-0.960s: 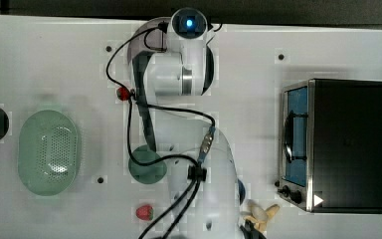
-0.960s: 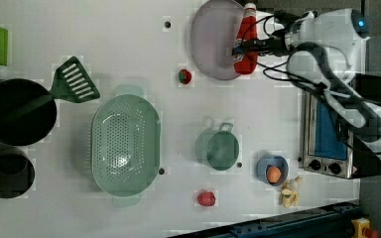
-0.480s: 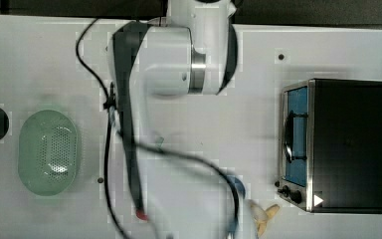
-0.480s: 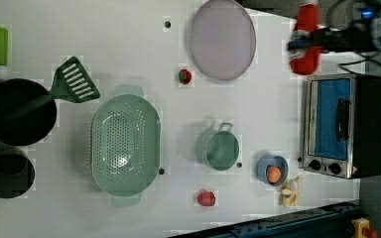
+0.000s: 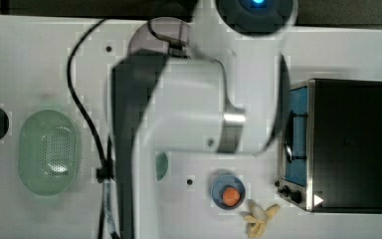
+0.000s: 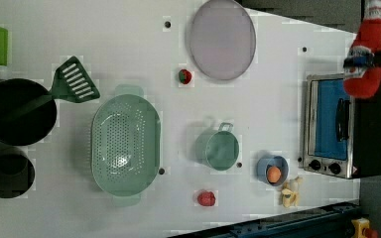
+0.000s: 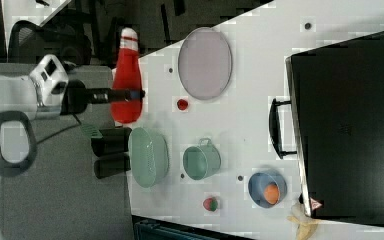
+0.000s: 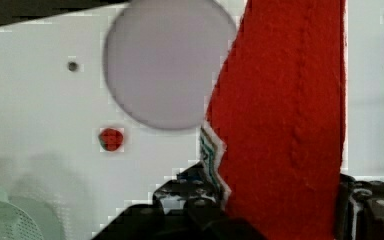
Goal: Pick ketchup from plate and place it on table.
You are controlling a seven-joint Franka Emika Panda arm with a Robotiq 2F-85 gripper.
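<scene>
In the wrist view the ketchup (image 8: 285, 115) looms nearest, a red bottle clamped between the dark fingers (image 8: 190, 197) of the tool (image 8: 275, 210), which grips it around the lower body. The right view shows the tool (image 7: 130, 94) closed across the bottle's middle, with the ketchup (image 7: 126, 85) upright, white cap at twelve o'clock, lifted well clear of the table (image 7: 250, 115). In the left view the ketchup (image 6: 364, 59) hangs in the tool (image 6: 362, 60) in front of the toaster oven (image 6: 345, 126), well apart from the plate (image 6: 222, 39).

Beyond the bottle in the wrist view lies the plate (image 8: 165, 65), bare, with a strawberry (image 8: 111, 139) at about seven o'clock from it. In the left view the strawberry (image 6: 184, 76) sits just beside the plate's rim; at six o'clock from the plate stands a green mug (image 6: 218, 148), and at eight o'clock the green colander (image 6: 125, 145). A blue bowl (image 6: 273, 171) holding an orange sits near the oven, with a second strawberry (image 6: 206, 198) well apart from it. In the top view the white arm (image 5: 189, 114) covers the middle of the table (image 5: 30, 64).
</scene>
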